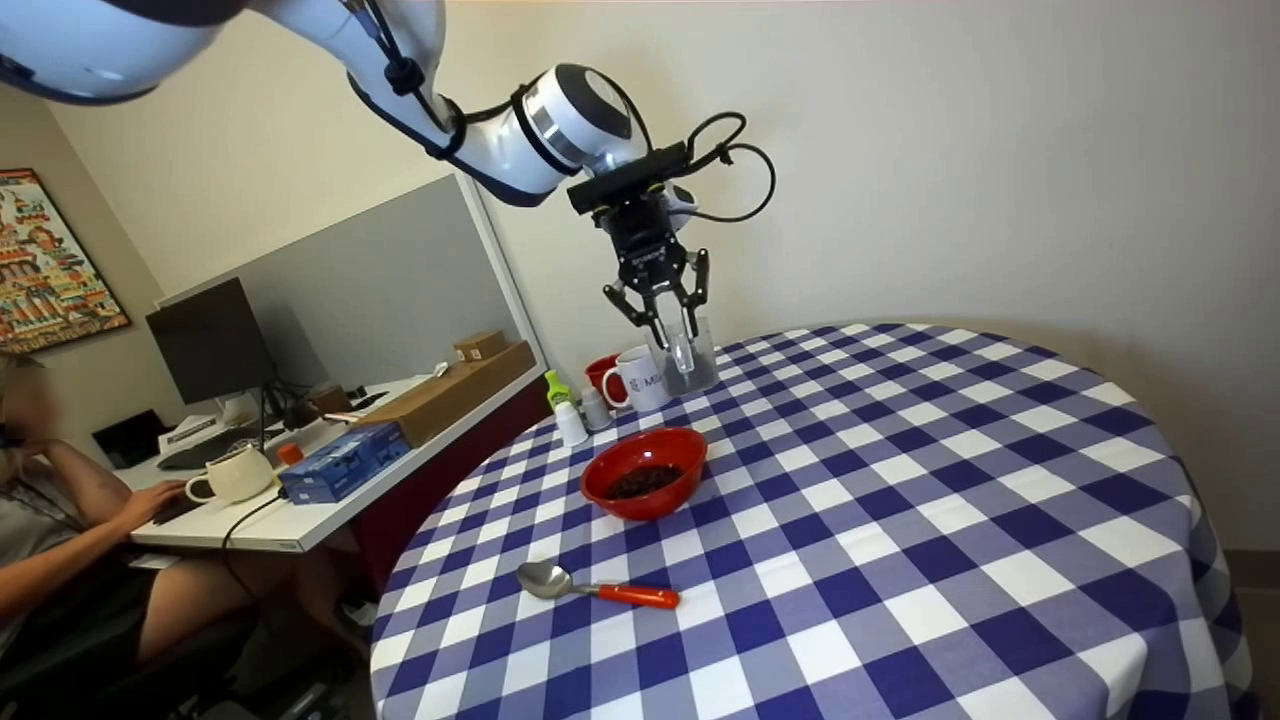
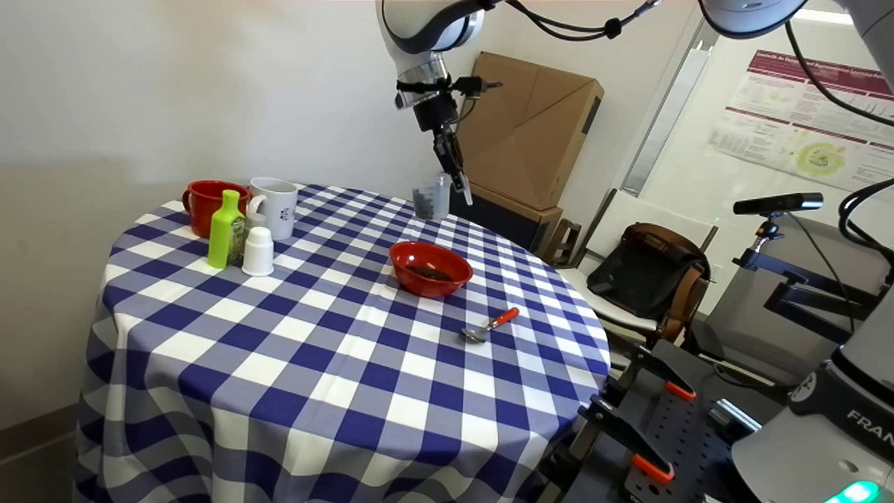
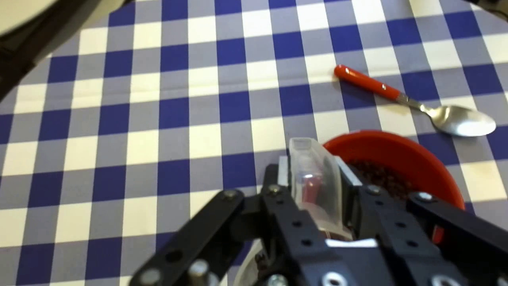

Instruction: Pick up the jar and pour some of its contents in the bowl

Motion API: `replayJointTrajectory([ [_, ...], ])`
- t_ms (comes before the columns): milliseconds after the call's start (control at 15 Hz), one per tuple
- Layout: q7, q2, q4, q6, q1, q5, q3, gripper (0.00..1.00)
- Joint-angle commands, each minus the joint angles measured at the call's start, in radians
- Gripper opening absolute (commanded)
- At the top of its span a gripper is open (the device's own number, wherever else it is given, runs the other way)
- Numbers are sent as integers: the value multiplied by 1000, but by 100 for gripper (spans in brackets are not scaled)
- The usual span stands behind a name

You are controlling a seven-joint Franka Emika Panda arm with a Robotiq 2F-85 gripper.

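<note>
Holding clear jar [image 2: 431, 199] up off tbl [image 2: 335, 405], gripper [image 3: 315, 171] clamped onto it; jar's near red bowl [image 2: 419, 285] in both ext. views, dark bits [image 3: 383, 176] in bowl, spoon [image 1: 612, 593] lying nearby.

At near right in an exterior view, the robot base [image 2: 796, 440] carries the capitals FRAN, the word cut off at the edge; a small round emblem [image 2: 804, 387] stands beside them. On the white mug [image 1: 640, 393] at the far side, a dark M begins lettering that blurs after it. Print on the far-right poster [image 2: 817, 119], the lime-green bottle [image 2: 225, 234] and the blue box [image 1: 342, 474] at left is too small or blurred to read.
</note>
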State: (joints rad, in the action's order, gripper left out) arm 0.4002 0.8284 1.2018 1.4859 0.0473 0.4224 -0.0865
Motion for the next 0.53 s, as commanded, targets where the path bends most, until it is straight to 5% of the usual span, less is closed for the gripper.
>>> replayJointTrajectory([
  [0,-60,71,-107,94,11,-125,23,8],
  [467,-157,117,-103,288,3,-160,89,7],
])
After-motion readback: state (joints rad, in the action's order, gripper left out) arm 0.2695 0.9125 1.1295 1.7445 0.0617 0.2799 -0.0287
